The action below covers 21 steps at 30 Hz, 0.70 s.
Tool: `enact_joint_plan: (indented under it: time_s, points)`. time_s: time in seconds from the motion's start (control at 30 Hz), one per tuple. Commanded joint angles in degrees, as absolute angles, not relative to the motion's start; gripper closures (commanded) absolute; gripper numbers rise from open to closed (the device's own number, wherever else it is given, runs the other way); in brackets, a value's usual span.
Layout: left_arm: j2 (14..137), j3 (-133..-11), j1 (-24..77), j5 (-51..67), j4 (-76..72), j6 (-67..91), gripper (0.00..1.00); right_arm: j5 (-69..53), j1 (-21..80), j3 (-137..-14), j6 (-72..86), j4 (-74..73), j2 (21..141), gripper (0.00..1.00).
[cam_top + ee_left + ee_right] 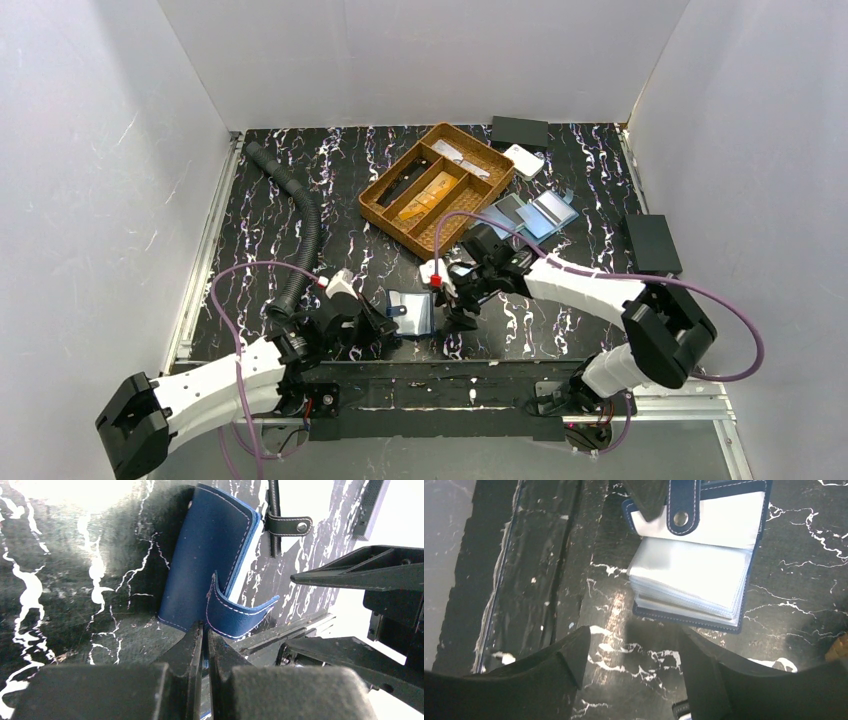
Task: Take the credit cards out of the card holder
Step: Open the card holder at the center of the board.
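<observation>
- Pinning the blue card holder [210,555] by the worktop's near edge, the left gripper [204,630] is clamped on its cover rim, arm stretched low, likely steadying it.
- The right gripper [631,655] hangs tilted over the clear sleeves [691,580], fingers spread, empty.
- No credit cards are discernible; the sleeves look pale.

no readable text, no labels, no brand marks, no numbers or signs in any view
</observation>
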State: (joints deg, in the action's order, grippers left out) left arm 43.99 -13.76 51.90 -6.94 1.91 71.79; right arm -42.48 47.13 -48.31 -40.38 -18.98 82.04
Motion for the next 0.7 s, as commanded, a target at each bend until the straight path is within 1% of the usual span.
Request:
enact_joint_plan:
  time_s: [0.0,0.1,0.13,0.2,0.33,0.47,0.5,0.67]
  points:
    - [46.75,-14.28,51.62,-12.14,18.8,73.49,1.0,-40.15,49.37,-48.69,-35.85,-9.46,85.12,0.33]
    - [48.52,-14.5,51.67,-12.45,20.12,74.36,1.0,-38.35,50.15,-48.24,-33.42,-6.31,86.41,0.45]
    - [48.97,-14.5,51.65,-12.54,20.28,74.66,1.0,-37.34,50.26,-47.99,-32.41,-5.15,86.58,0.51]
    - [49.73,-14.61,51.64,-12.88,20.77,74.96,1.0,-35.62,50.35,-47.5,-30.04,-3.06,86.81,0.6]
    - [50.75,-15.11,51.65,-13.87,22.45,75.65,1.0,-33.0,50.34,-46.63,-25.98,-0.57,87.82,0.74]
    - [51.99,-15.94,51.62,-15.22,25.56,77.91,1.0,-30.18,50.32,-46.64,-19.79,3.03,91.63,0.86]
    - [52.09,-15.99,51.62,-15.5,26.26,78.71,1.0,-28.92,50.29,-46.71,-18.82,3.47,91.92,0.88]
    - [54.75,-17.91,51.62,-16.2,28.99,80.01,0.89,-26.76,50.45,-45.46,-10.11,8.91,93.24,0.88]
